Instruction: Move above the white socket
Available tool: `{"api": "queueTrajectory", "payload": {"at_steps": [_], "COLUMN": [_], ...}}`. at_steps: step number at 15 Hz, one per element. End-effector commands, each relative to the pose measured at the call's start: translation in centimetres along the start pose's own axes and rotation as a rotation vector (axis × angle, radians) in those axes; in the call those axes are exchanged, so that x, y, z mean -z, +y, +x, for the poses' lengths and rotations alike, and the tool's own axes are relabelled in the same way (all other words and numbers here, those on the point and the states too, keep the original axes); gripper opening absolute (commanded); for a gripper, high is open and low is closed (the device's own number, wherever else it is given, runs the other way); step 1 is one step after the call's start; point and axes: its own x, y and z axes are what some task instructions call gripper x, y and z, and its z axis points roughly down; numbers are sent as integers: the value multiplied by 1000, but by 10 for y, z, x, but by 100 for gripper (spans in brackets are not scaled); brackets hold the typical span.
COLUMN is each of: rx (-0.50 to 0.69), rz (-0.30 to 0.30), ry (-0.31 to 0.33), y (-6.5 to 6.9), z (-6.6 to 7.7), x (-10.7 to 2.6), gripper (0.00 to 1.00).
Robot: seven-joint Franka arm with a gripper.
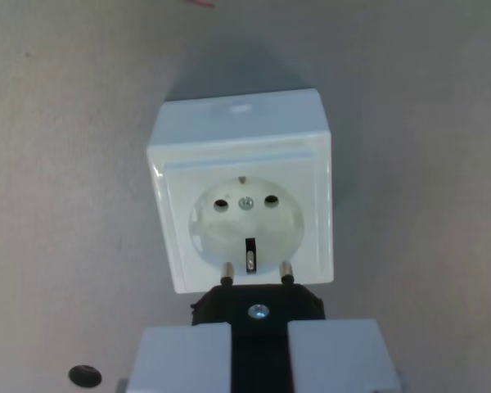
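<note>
The white socket (244, 192) sits on the grey surface in the middle of the wrist view, its round recess with two pin holes and a centre screw facing the camera. My gripper (258, 348) is at the bottom edge, its two pale fingers (180, 360) shut on a black plug (258, 304). The plug's two metal pins point up in the picture and overlap the socket's lower edge, just below the recess.
A small dark hole (85, 376) marks the grey surface at the bottom left. A sliver of something pink (201, 3) shows at the top edge. The rest around the socket is bare grey surface.
</note>
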Motion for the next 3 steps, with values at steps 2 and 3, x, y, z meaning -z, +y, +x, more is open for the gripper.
{"api": "queueTrajectory", "payload": {"at_steps": [2, 3], "rx": [55, 53], "rz": [-46, -46], "ry": [96, 96], "y": [-4, -4], "z": [-3, -3], "x": [-9, -10], "gripper": [0, 0]}}
